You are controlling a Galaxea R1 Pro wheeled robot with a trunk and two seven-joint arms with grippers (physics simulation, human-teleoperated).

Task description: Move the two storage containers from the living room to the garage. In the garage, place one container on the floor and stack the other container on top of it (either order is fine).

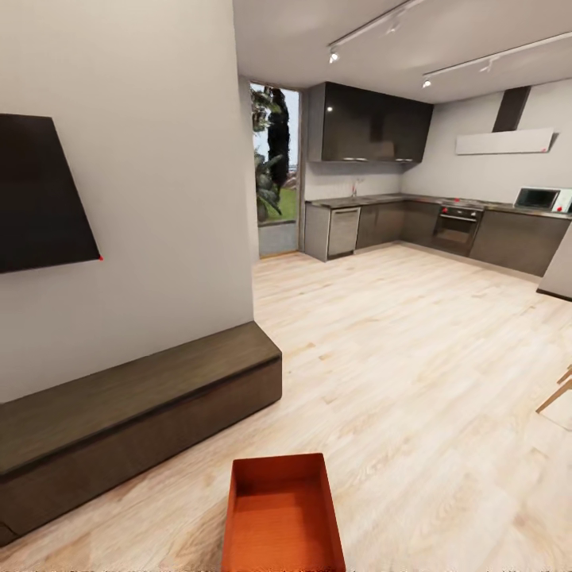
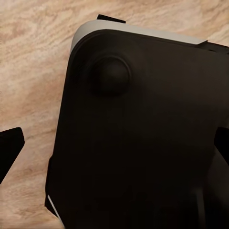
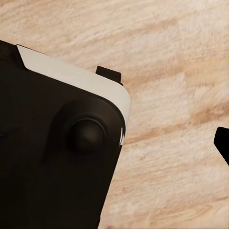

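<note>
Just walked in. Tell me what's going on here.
Nothing is being handled yet. One orange-red storage container sits open and empty on the living room's wood-plank floor, just ahead of the robot and beside the low dark bench. Both wrist cameras look down at the robot's dark base over the planks.

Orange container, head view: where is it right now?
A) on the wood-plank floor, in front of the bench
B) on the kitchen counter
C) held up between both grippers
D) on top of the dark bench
A: the open orange-red container sits on the light wood-plank floor at the bottom of the head view, apart from the dark bench.
</note>
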